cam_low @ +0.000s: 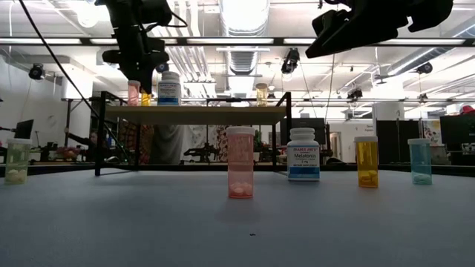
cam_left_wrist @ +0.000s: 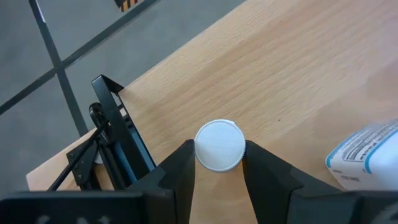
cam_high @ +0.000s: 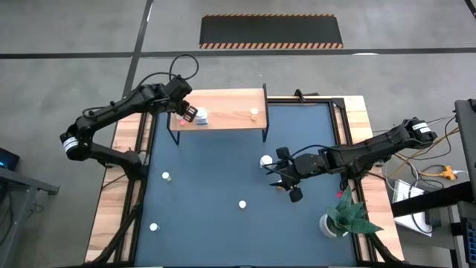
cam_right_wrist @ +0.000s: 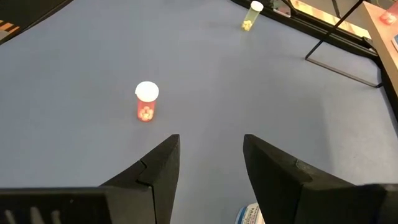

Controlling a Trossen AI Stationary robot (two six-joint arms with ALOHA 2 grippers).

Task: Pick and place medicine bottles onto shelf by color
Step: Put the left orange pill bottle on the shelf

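Observation:
The wooden shelf [cam_high: 223, 110] stands at the mat's far edge on black legs. My left gripper [cam_left_wrist: 219, 171] is at the shelf's left end [cam_high: 184, 114], its fingers closed on a white-capped bottle [cam_left_wrist: 219, 145]. In the low view an orange bottle stands under that gripper. Beside it on the shelf are a pink bottle, a large white bottle [cam_low: 169, 87] and a yellowish one [cam_low: 261, 94]. My right gripper [cam_high: 282, 177] hovers open and empty over the mat, beside a white bottle [cam_high: 266, 161]. A red bottle [cam_right_wrist: 146, 102] stands ahead of it. My left gripper pinches the bottle's white cap [cam_left_wrist: 219, 145] between its two fingers, one on each side of the cap's rim. The fingers come from above, pointing down. The bottle stands upright on the shelf board near its left end; the cap hides the body in the wrist view.
More bottles stand on the dark mat: greenish at left [cam_low: 16, 160], pink in the middle [cam_low: 240, 171], white labelled [cam_low: 303, 154], orange [cam_low: 367, 161], blue-green [cam_low: 419, 161]. A potted plant [cam_high: 343, 216] stands at the near right. The shelf's right half is mostly bare.

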